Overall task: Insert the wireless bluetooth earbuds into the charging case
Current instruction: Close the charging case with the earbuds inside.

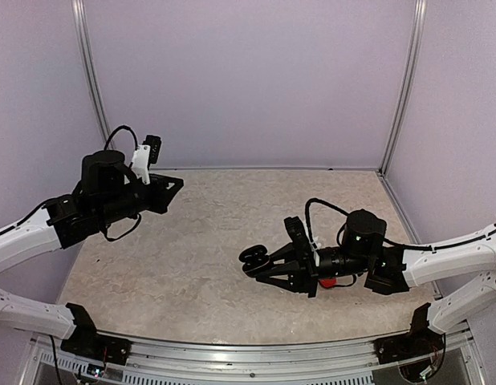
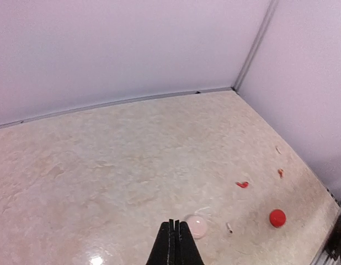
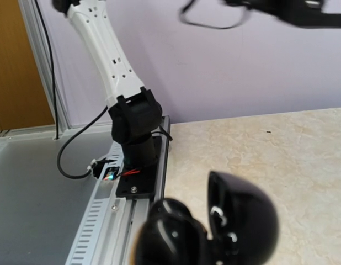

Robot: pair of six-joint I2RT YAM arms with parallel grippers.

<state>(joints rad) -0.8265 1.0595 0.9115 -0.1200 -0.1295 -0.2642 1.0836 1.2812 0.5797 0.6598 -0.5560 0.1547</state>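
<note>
**Two end effectors: one pinched together, one clamped on a black case**

Two arms reach over the beige marbled counter (image 1: 208,241). The left end effector (image 2: 172,244) hangs raised over the counter's left side. Its fingers are pressed together with nothing between them. The right end effector (image 1: 260,261) is raised over the near right part of the counter, pointing left, and is clamped on a glossy black rounded charging case (image 3: 239,218). That black case is hinged open, with its domed lid standing up beside the base. Small white marks show inside it, but whether any earbud sits in it cannot be told.

Several loose pieces lie on the counter's right side, seen from the left wrist camera. A tiny red stemmed earbud (image 2: 243,184) lies on the bare surface, and a second red earbud (image 2: 281,172) lies apart from it, closer to the right wall. A tiny whitish earbud (image 2: 229,227) lies just beside a pale pink rounded case (image 2: 196,226) without touching it. A red round case (image 2: 277,217) sits near them, toward the right edge. None of these earbuds is in any case.
</note>
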